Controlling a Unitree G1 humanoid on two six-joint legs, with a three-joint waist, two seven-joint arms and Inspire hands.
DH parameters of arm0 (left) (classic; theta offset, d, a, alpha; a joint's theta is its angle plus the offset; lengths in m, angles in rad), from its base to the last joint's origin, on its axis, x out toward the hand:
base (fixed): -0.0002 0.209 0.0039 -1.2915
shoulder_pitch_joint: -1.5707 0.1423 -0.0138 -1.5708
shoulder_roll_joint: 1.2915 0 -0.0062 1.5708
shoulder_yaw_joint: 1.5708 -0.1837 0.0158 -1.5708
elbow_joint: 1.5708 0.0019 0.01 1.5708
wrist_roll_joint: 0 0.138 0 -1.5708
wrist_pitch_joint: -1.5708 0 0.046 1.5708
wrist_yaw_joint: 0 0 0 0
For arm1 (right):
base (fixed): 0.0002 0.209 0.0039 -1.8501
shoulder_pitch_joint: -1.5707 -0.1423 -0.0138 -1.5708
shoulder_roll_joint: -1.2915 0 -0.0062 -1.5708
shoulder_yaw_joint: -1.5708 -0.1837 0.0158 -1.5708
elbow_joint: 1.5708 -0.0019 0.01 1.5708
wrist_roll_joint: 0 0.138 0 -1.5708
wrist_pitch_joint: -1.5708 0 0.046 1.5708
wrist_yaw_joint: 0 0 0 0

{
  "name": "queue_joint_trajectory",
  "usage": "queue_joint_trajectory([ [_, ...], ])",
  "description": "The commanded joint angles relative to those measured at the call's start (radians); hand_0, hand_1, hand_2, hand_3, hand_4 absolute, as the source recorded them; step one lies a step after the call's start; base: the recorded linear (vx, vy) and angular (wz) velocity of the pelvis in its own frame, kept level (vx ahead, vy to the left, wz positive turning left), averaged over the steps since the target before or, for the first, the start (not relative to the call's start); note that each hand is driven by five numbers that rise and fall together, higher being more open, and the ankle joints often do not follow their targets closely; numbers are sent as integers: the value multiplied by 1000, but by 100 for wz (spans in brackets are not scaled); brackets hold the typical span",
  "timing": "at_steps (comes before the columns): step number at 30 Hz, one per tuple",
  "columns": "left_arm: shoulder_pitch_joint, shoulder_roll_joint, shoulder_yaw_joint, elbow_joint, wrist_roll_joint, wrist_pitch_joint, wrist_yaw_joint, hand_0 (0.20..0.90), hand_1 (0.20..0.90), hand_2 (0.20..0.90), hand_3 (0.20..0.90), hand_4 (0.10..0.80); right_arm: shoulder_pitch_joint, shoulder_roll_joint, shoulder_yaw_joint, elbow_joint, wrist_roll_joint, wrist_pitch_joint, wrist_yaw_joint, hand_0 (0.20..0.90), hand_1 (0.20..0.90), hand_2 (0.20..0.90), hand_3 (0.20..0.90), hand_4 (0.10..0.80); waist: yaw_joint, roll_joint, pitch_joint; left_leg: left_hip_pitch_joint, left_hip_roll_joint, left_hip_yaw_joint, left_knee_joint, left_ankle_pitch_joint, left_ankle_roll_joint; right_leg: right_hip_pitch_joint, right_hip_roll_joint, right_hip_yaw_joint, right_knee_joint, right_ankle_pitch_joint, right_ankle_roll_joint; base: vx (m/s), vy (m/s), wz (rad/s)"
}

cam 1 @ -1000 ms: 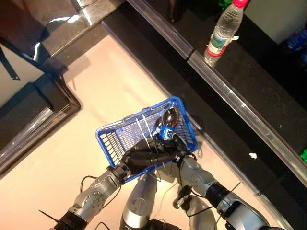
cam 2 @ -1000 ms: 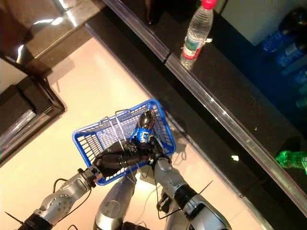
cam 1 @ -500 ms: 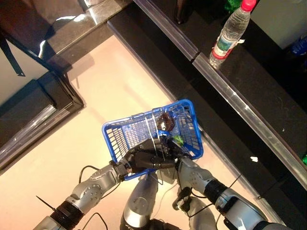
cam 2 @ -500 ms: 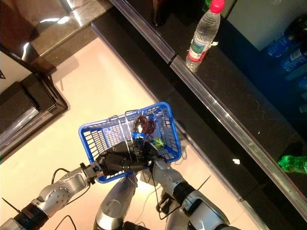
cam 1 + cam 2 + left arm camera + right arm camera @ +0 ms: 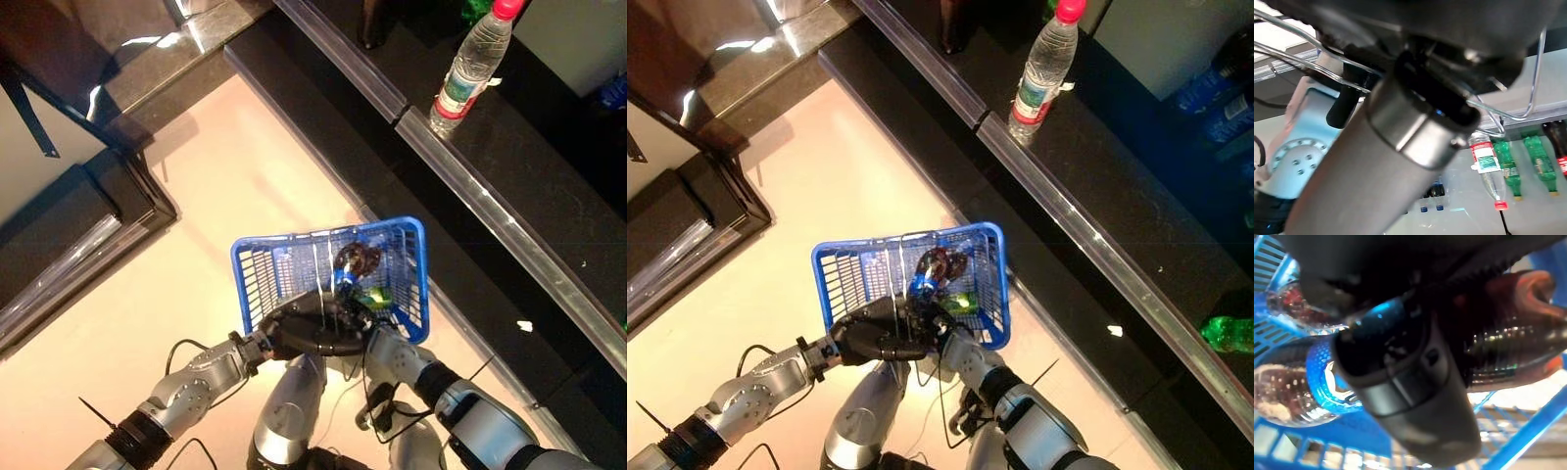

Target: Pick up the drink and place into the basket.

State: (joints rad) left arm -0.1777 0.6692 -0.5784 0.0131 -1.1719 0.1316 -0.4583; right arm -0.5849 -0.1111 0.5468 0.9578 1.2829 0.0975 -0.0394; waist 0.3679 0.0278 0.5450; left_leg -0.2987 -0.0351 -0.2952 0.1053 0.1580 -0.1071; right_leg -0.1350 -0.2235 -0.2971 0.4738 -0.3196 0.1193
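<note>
One blue basket (image 5: 404,257) — at least two dark drink bottles (image 5: 355,262) inside.

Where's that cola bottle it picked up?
In the head views the cola bottle lies inside the blue basket, just past the right hand.

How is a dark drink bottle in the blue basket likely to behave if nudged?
The drink bottle lies on its side, so it probably rolls. Its glossy plastic looks slippery. The blue basket walls should keep it in.
</note>
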Motion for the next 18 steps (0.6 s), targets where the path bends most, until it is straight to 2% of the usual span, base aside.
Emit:
queue_joint_trajectory([
  [1,-131,-140,-4,-478,-118,-98,-287,300,300,300,200,100,-177,32,-61,-28,111,-45,109,300,300,300,200,100,-22,104,-25,47,-23,-1,57,-74,100,-73,-10,-2,-58,255,-59,0,0,0],
  [9,-136,-145,0,-483,-133,-90,-269,300,300,300,200,100,-243,36,-104,-41,165,-81,53,300,300,300,200,100,-20,112,-25,38,-30,0,69,-79,102,-89,-20,1,-44,256,-56,1,4,0],
  [10,-137,-146,3,-482,-136,-87,-268,300,300,300,200,100,-249,35,-105,-40,167,-85,47,528,528,528,466,366,-19,113,-25,37,-30,1,70,-79,103,-91,-21,1,-41,257,-56,0,38,0],
  [11,-140,-149,5,-477,-135,-88,-270,300,300,300,200,100,-259,32,-109,-34,161,-90,31,794,794,794,776,676,-19,115,-25,33,-29,3,67,-72,103,-94,-20,1,-47,264,-56,1,32,1],
  [12,-140,-153,5,-477,-133,-87,-268,300,300,300,200,100,-264,31,-111,-30,157,-85,19,900,900,900,900,800,-18,114,-25,33,-29,3,67,-72,104,-94,-20,1,-47,265,-56,0,0,0],
  [18,-143,-158,2,-476,-136,-83,-261,300,300,300,200,100,-278,28,-125,9,165,-63,18,900,900,900,900,800,-16,111,-25,31,-30,8,74,-79,106,-98,-23,1,-38,258,-55,0,0,0],
])
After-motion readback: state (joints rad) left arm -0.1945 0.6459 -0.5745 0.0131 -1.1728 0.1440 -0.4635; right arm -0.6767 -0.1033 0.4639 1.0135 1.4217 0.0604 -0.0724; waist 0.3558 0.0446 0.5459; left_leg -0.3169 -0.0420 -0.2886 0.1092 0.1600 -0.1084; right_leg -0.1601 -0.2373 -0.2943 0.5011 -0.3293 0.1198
